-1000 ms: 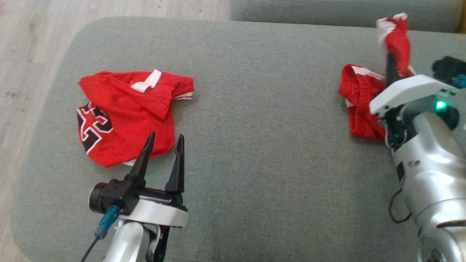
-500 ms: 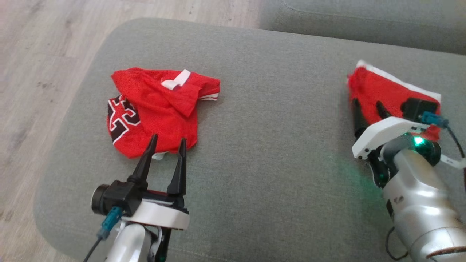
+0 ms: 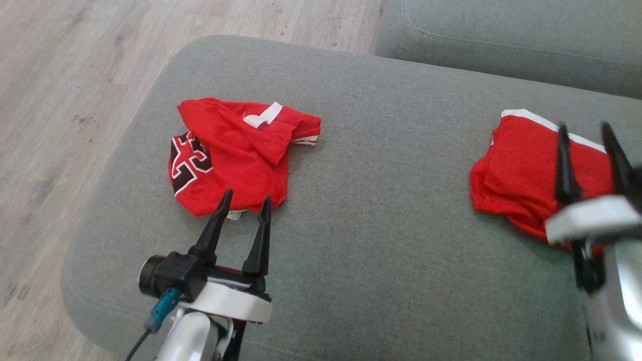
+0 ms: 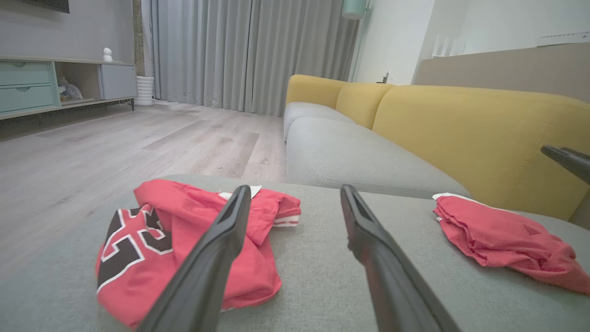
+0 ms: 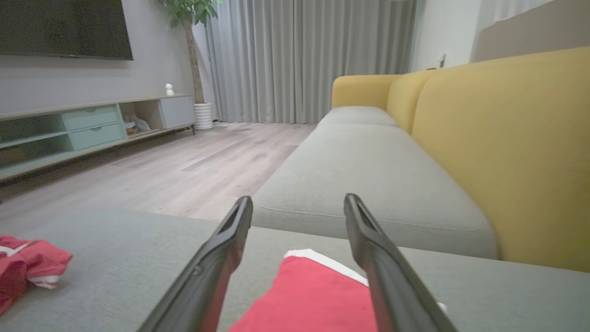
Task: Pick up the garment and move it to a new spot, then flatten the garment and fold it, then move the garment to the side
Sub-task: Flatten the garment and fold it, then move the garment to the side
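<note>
Grey sofa cushion (image 3: 381, 165) spreads across the head view, with pale wood floor (image 3: 65, 100) to its left and a second grey cushion (image 3: 501, 40) beyond it. Two red pieces lie on it, well apart. A crumpled jersey (image 3: 235, 160) with a black, white-edged number sits toward the left. A bunched garment (image 3: 516, 170) with a white-trimmed far edge sits toward the right.

The right claw (image 3: 584, 127) is spread wide and grips nothing. In the head view its two fingers cross the right part of the garment. From its own wrist, the cloth lies below and between the fingers, and the tips reach past the white trim. The left wrist view catches one of its fingers well above the cloth, so claw and garment are apart.

The left claw (image 3: 248, 195) also stands wide open and empty. Its tips are at the near edge of the jersey, the left finger over the red cloth and the right finger over bare cushion. Whether it touches the jersey cannot be told.
</note>
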### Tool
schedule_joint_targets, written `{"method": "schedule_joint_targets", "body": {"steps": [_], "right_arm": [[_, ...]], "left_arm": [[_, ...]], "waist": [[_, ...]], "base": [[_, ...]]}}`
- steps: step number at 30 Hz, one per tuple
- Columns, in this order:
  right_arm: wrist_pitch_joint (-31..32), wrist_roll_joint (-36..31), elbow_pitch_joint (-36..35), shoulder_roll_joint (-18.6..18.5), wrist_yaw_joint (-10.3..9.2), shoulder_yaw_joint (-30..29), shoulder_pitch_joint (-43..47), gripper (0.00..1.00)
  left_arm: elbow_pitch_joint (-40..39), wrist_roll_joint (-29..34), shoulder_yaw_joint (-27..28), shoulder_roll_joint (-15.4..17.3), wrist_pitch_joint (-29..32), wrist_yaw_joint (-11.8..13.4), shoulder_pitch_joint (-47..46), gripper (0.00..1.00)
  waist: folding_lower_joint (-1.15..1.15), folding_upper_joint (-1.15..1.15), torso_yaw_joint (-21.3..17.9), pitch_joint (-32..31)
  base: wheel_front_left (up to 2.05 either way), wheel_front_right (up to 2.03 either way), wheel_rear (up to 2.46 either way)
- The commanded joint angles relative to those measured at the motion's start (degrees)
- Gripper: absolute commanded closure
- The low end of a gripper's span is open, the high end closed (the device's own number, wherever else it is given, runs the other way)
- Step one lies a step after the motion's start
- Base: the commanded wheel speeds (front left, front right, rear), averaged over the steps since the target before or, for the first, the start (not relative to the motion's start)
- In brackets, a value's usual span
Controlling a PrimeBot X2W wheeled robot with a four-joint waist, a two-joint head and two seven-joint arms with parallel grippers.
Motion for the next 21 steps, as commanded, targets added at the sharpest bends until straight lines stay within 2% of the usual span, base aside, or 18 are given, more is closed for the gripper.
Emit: {"method": "schedule_joint_targets", "body": {"steps": [1, 5, 8, 15, 21], "right_arm": [[-0.60, -1.72, -4.31, 0.71, -0.04, 0.18, 1.96, 0.00], [-0.61, -4.93, -16.87, 3.98, -0.04, -6.59, 11.68, 0.00], [-0.61, -4.47, -21.68, 6.11, -0.04, -10.04, 16.37, 0.00], [-0.62, -4.51, -22.34, 7.76, -0.04, -9.18, 18.73, 0.00], [-0.62, -3.80, -21.20, 8.00, -0.04, -5.15, 18.92, 0.00]], "left_arm": [[-2.26, -0.61, 1.30, 0.24, -0.29, 0.30, -3.24, 0.00], [-2.63, -0.89, 0.31, 0.24, -0.29, 0.45, -3.75, 0.00], [-2.69, -0.76, 0.55, 0.24, -0.29, 0.68, -4.11, 0.00], [-4.02, -0.61, 2.62, 0.24, -0.29, 1.26, -2.86, 0.00], [-5.10, 0.36, 4.34, 0.24, -0.29, 1.52, -0.65, 0.00]], "waist": [[0.00, 0.00, -0.08, 0.07], [0.00, 0.00, -0.21, 0.12], [0.00, 0.00, -1.34, 0.25], [0.00, 0.00, -6.41, 0.29], [0.00, 0.00, -11.57, 1.01]], "base": [[0.00, 0.00, 0.00], [0.00, 0.00, 0.00], [0.00, 0.00, 0.00], [0.00, 0.00, 0.00], [0.00, 0.00, 0.00]]}}
